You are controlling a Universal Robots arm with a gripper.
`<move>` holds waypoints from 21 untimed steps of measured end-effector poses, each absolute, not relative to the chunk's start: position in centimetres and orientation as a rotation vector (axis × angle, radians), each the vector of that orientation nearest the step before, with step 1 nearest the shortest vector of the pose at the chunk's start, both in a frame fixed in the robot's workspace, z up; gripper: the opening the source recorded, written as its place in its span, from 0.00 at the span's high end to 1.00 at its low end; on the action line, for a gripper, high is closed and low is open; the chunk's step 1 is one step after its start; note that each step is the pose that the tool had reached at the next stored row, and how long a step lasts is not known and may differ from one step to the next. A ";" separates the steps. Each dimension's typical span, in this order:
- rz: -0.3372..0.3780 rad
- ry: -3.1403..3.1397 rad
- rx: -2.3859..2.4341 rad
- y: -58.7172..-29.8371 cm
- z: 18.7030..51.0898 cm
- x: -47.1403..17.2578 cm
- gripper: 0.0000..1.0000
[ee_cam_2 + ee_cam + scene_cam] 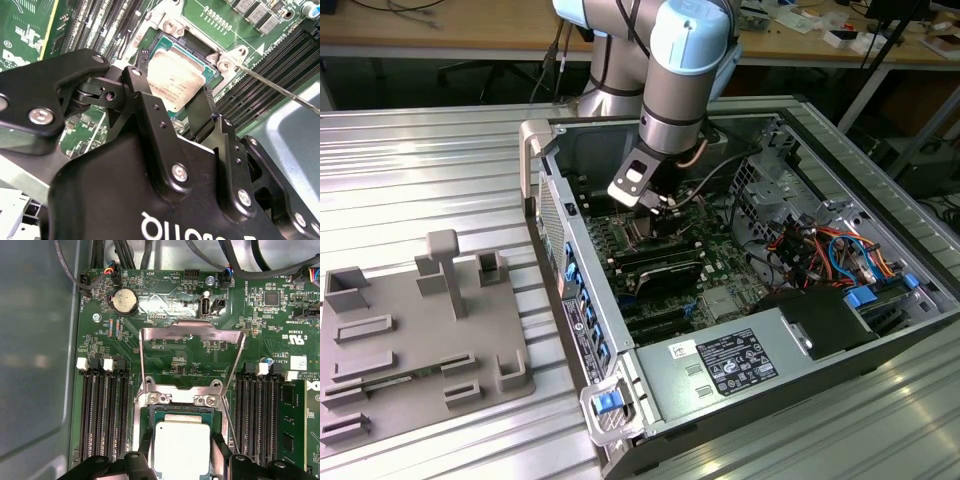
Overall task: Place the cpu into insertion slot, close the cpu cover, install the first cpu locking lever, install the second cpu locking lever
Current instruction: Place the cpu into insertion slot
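Observation:
The cpu (181, 432) lies silvery face up, level over the dark insertion slot (150, 412), whose rim shows around it. In both wrist views my gripper (182, 452) has a black finger against each of two opposite sides of the cpu (175, 75), shut on it. The cpu cover (192, 332), a silvery open frame, stands flipped back from its hinge beyond the slot. A thin wire lever (280, 90) sticks out beside the slot. In the exterior view the gripper (655, 208) reaches down into the open computer case over the slot (638, 230).
Long black memory slots (102, 415) run along both sides of the socket. A coin battery (123, 301) and cables (260, 270) lie beyond the cover. The case wall (560, 240), the power supply (750, 360) and a grey fixture tray (420, 340) show in the exterior view.

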State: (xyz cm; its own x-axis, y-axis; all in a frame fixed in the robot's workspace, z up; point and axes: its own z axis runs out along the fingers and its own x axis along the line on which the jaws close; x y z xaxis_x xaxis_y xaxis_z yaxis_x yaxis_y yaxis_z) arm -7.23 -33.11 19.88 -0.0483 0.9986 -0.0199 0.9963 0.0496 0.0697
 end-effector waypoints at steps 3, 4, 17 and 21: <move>0.057 2.230 2.123 -33.1 19.9 -7.2 0.45; 0.057 2.229 2.123 -33.1 19.9 -7.2 0.45; 0.056 2.227 2.126 -33.1 19.9 -7.2 0.45; 0.057 2.227 2.126 -33.1 19.8 -7.2 0.45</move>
